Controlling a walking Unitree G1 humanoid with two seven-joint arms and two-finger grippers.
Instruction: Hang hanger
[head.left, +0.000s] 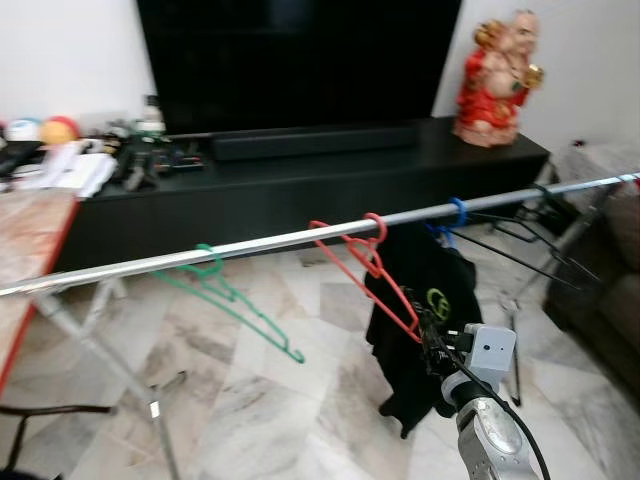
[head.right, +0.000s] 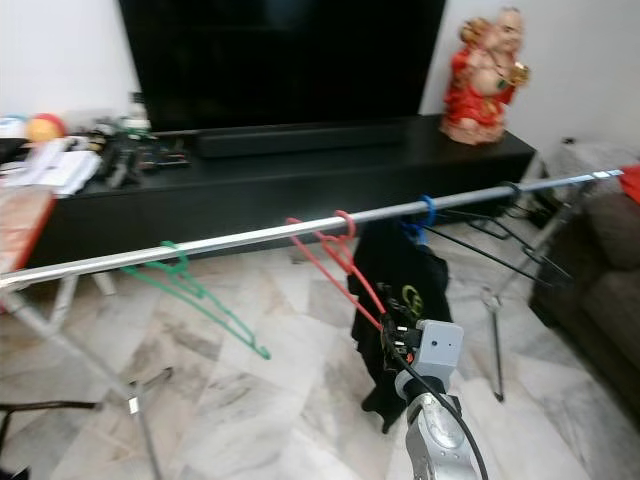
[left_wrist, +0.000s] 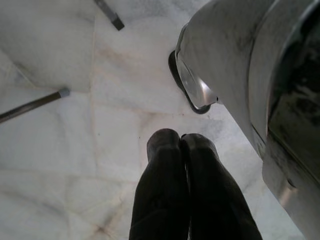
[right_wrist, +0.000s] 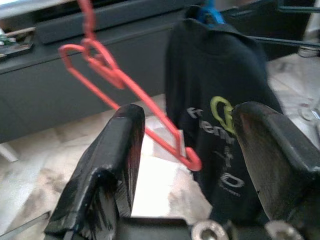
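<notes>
A red hanger (head.left: 365, 265) hangs by its hook on the silver rail (head.left: 250, 245), tilted, with its low corner toward me. My right gripper (head.left: 426, 320) is open at that low corner; in the right wrist view the red hanger (right_wrist: 125, 95) ends between the two spread fingers (right_wrist: 117, 150) without touching them. A green hanger (head.left: 235, 300) hangs further left on the rail. Just right of the red one, a blue hanger (head.left: 458, 212) carries a black shirt (head.left: 425, 290). My left gripper (left_wrist: 181, 140) hangs idle and shut over the marble floor.
Black hangers (head.left: 520, 235) hang at the rail's right end. The rack's legs (head.left: 110, 360) stand on the floor. A black TV stand (head.left: 300, 190) with a red statue (head.left: 497, 80) lies behind. A table edge (head.left: 30, 300) is at left, a sofa (head.left: 600, 300) at right.
</notes>
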